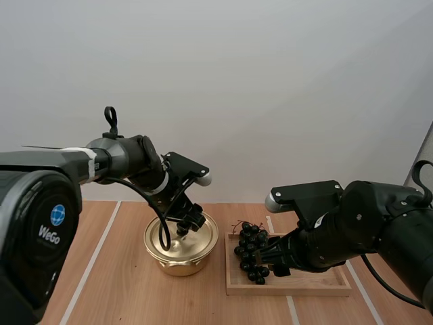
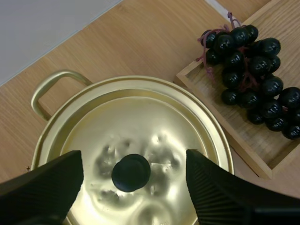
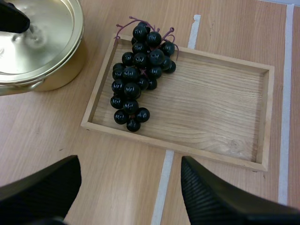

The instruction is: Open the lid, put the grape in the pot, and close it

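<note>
A gold pot (image 1: 177, 263) stands on the wooden table with its lid (image 2: 154, 122) on. The lid's black knob (image 2: 131, 172) lies between the spread fingers of my left gripper (image 2: 133, 190), which hangs open just above it (image 1: 185, 227). A bunch of dark grapes (image 1: 252, 252) lies at the left end of a wooden tray (image 1: 308, 284) to the right of the pot. My right gripper (image 1: 276, 263) hovers open over the tray's near side, beside the grapes (image 3: 138, 75), with nothing between its fingers (image 3: 225, 197).
The pot (image 3: 47, 70) and the tray (image 3: 211, 117) stand close together, with a narrow strip of table between them. White tape lines (image 1: 91, 261) run across the tabletop. One pot handle (image 2: 49, 89) sticks out on the near side.
</note>
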